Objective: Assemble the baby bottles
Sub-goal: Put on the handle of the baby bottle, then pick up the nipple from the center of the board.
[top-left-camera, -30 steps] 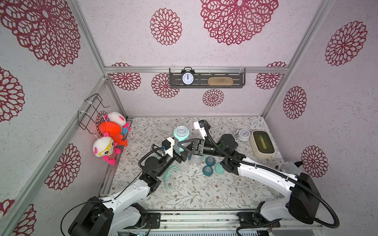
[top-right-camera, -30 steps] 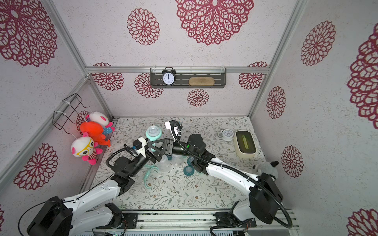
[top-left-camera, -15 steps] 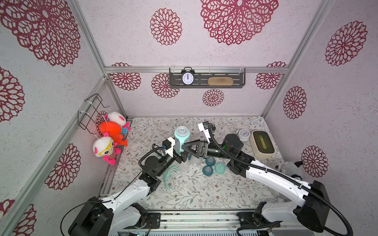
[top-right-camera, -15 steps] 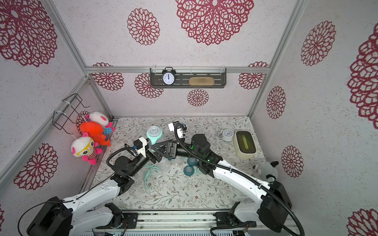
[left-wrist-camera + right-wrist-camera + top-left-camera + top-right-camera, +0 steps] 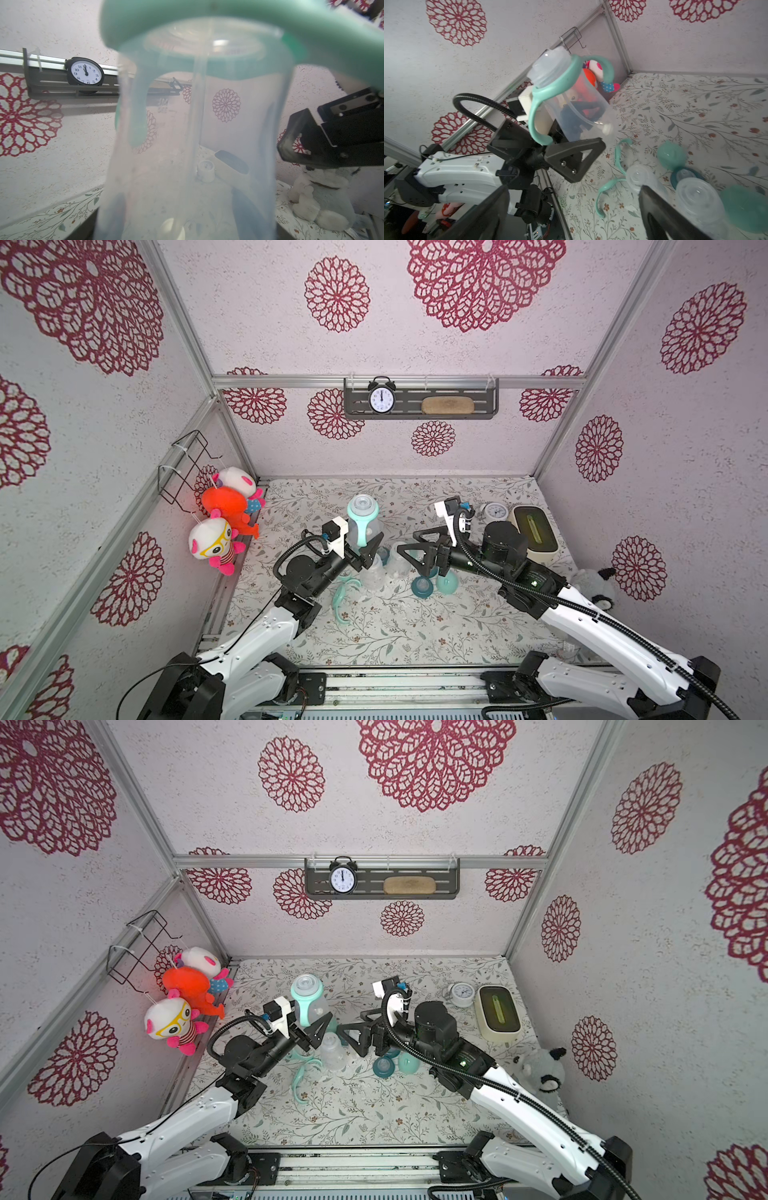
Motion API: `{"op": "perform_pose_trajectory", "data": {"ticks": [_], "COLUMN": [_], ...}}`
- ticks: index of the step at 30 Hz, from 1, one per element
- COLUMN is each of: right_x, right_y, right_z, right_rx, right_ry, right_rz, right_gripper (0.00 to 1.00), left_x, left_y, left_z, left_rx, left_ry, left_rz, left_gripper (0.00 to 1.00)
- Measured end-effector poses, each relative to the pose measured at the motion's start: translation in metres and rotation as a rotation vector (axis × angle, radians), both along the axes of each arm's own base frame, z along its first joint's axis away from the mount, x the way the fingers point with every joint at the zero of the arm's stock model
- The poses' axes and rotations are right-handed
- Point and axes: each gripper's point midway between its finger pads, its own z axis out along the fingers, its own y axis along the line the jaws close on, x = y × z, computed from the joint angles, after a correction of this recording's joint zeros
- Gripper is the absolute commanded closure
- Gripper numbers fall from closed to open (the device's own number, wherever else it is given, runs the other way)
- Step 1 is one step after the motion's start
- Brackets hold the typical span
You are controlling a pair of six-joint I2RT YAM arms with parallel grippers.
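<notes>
A clear plastic baby bottle with mint-green curved handles is being gripped by the left pincer, up above the flowery tabletop. The right pincer is being held wide open and empty above that tabletop.

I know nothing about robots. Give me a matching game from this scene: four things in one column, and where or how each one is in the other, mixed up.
Things:
1. left hand
2. right hand
3. black alarm clock
4. loose mint handle

Place or state:
A. lying on the table
B. open, holding nothing
C. standing on the wall shelf
D. closed on a clear bottle, lifted off the table

Pairs: 1-D, 2-B, 3-C, 4-A
</notes>
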Motion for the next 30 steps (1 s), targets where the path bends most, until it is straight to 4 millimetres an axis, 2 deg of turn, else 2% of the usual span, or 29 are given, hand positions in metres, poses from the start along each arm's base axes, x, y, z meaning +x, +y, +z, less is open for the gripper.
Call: {"op": "perform_pose_trajectory", "data": {"ticks": [10, 16, 18, 22, 30], "right_x": [0.022, 0.028, 0.030, 0.034, 0.038], "right_y": [-0.031, -0.043, -0.046, -0.051, -0.055], "right_z": [-0.098, -0.154, -0.170, -0.198, -0.249], "right_rx": [-0.349, -0.526, -0.582, -0.679, -0.815], "right_ry": [0.087, 0.131, 0.138, 0.151, 0.192], "right_rz": [-0.150, -0.172, -0.172, -0.172, -0.151], "right_gripper": [0.01, 0.09, 0.13, 0.13, 0.15], "left_x": [-0.018, -0.026, -0.028, -0.034, -0.044], "left_y": [-0.009, -0.014, -0.015, -0.018, -0.025], "left_z": [-0.007, -0.015, -0.020, -0.026, -0.017], "left_rx": [0.035, 0.055, 0.063, 0.076, 0.086], "left_ry": [0.043, 0.091, 0.113, 0.153, 0.178], "left_rz": [-0.104, -0.156, -0.171, -0.209, -0.280], "left_gripper": [1.00, 1.00, 1.00, 1.00, 1.00]}}
